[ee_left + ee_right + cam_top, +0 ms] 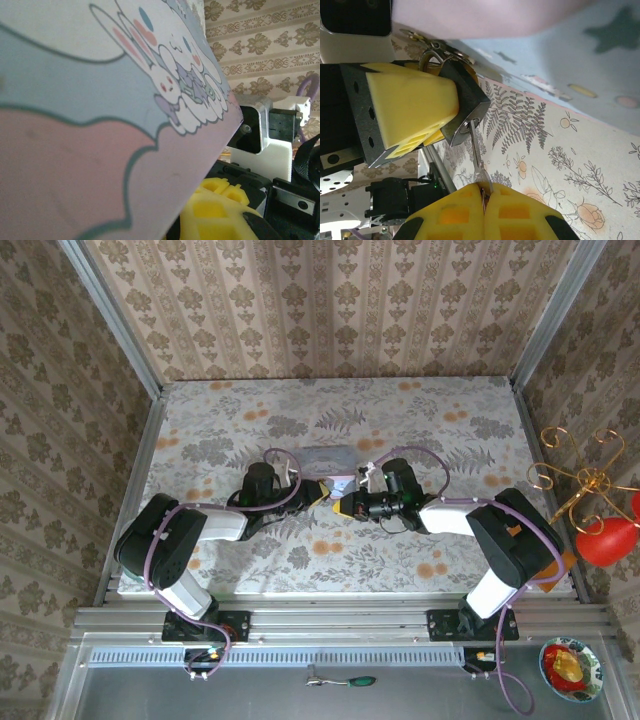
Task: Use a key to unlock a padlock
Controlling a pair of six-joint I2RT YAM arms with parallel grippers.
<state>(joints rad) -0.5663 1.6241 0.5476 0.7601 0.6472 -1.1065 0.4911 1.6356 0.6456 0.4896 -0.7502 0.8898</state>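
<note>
Right gripper (pixel 484 197): jaws fully closed, pinching the bow of the key (pixel 476 159). The key's blade runs up from the fingers, and its tip sits at or in the keyhole in the bottom face of the padlock (pixel 467 100).

Left gripper (pixel 445 117): yellow fingers clamped on the padlock's dark body and holding it clear of the table (pixel 580 165). The two grippers meet over the table's middle, just near of the pale-blue tin (pixel 330 458).

Shackle (pixel 431 56): partly hidden, so release cannot be confirmed.

Assessment: key and lock are both grasped and aligned, and insertion looks begun. Seating the key fully, turning it and freeing the shackle appear outstanding.
</note>
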